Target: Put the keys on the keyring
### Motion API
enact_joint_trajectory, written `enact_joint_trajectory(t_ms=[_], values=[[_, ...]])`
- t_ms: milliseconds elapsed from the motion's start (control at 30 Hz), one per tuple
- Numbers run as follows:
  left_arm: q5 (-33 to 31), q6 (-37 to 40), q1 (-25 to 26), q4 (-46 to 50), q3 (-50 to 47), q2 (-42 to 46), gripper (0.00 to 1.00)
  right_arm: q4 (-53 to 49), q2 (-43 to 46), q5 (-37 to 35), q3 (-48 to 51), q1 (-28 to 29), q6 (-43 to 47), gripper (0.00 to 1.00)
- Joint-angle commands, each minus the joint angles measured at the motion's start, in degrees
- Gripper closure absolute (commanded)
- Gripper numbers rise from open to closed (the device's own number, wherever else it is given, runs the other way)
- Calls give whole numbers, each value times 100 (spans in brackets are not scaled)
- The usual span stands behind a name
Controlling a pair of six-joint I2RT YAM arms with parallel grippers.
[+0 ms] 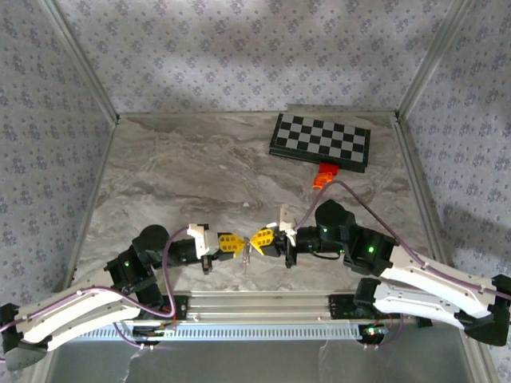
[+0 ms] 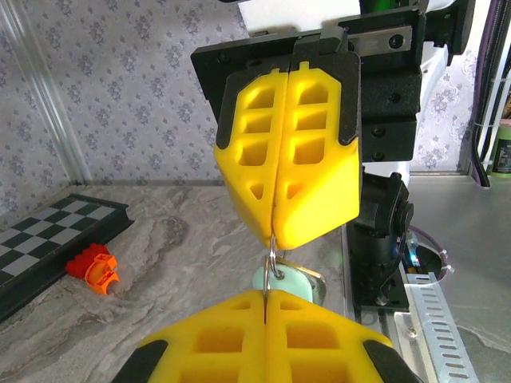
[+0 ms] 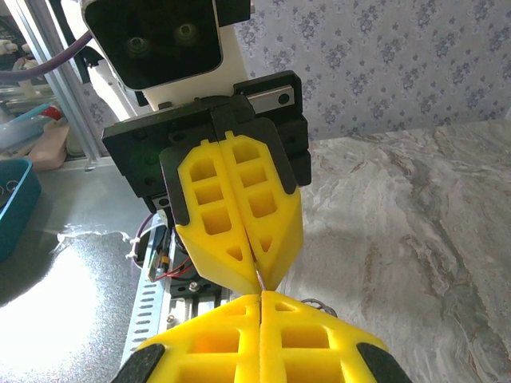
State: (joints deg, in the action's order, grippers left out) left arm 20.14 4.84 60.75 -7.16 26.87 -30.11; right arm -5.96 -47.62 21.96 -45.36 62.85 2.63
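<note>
L gripper [image 1: 231, 243] & R gripper [image 1: 261, 238] tip-to-tip over grey marble table [image 1: 200, 175], near edge. Both clamped tight on thin silvery metal keyring [image 2: 272, 257] betw. them. Tiny teal-headed key [image 2: 294, 281] hangs just behind ring. Further back: orange plastic block [image 1: 323, 175], then black-and-white checkerboard [image 1: 321, 141].

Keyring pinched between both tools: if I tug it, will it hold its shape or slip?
Probably holds shape: the keyring is a thin metal loop, evenly curved between the right tool and left tool. It may slip or pivot, since smooth wire is pinched edge-on at the tips. The key by it looks free to swing.
</note>
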Motion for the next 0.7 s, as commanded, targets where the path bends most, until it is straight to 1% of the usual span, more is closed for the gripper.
enact_joint_trajectory(t_ms=[0,133,467,667], values=[[43,-71,-20,-297,239,58,100,249,203,-118,30,34,62,100],[59,-80,-20,-293,230,75,100,338,320,-192,117,26,23,100],[52,-132,-21,-328,222,119,100,404,214,-51,142,27,-18,100],[51,-176,-21,-387,221,58,100,420,211,-123,151,44,16,100]])
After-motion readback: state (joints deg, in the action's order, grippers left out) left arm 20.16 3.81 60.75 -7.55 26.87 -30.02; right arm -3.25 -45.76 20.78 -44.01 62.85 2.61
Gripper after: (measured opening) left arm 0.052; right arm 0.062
